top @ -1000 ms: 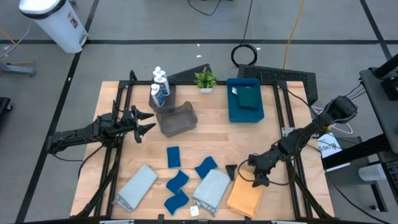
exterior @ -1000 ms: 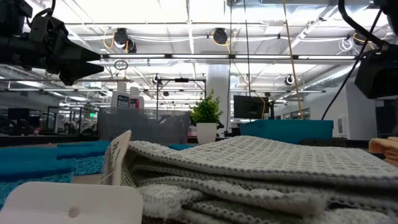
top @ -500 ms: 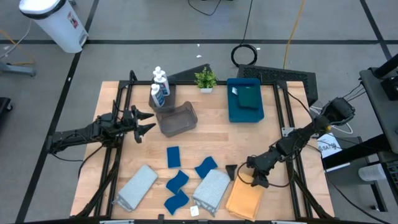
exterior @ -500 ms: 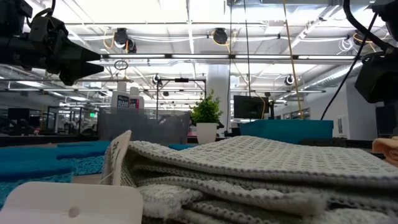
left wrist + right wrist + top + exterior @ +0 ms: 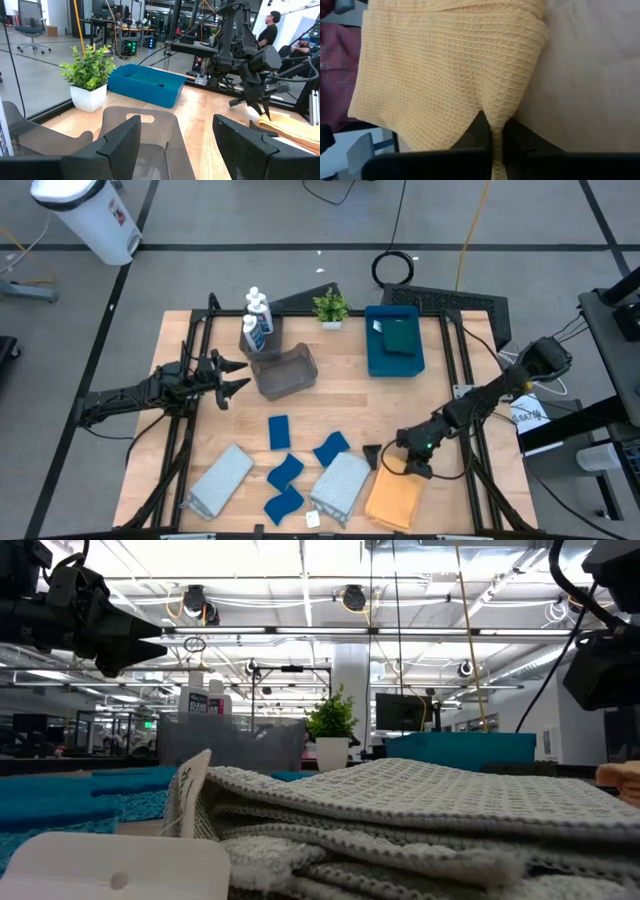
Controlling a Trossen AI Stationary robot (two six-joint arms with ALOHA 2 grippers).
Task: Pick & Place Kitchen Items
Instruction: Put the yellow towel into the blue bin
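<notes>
- Table (image 5: 345, 395): a wooden top carrying everything; the blue tray (image 5: 381, 358) sits at the far right with a dark green cloth (image 5: 399, 337) in it, and a clear bin (image 5: 284, 370) stands nearer the middle.
- Left arm: waits over the left side, its gripper (image 5: 232, 375) partly open and empty, pointing at the bin.
- Right gripper (image 5: 403, 457): down at the near right of the table, jaws closed on the edge of the orange cloth (image 5: 393, 500). The right wrist view shows the fingers (image 5: 485, 131) pinching a ridge of the weave up between them.
- Orange cloth: folded flat at the near right corner, just beside a grey cloth (image 5: 340, 483). It is light, soft and limp, so it will sag and may unfold once raised. The waffle weave gives good friction, so slipping looks unlikely. The best hold is across a folded edge, taking all the layers; from here I cannot tell whether the pinch has caught every layer or only the top one.
- Second grey cloth (image 5: 219, 478): lies at the near left, also soft and flat, needing the same edge pinch.
- Sponges (image 5: 285, 472): four small blue ones between the two grey cloths, light and squashy, easily held across the middle.
- Bottles (image 5: 256, 319): three at the far left beside the bin, rigid and smooth; grip the body.
</notes>
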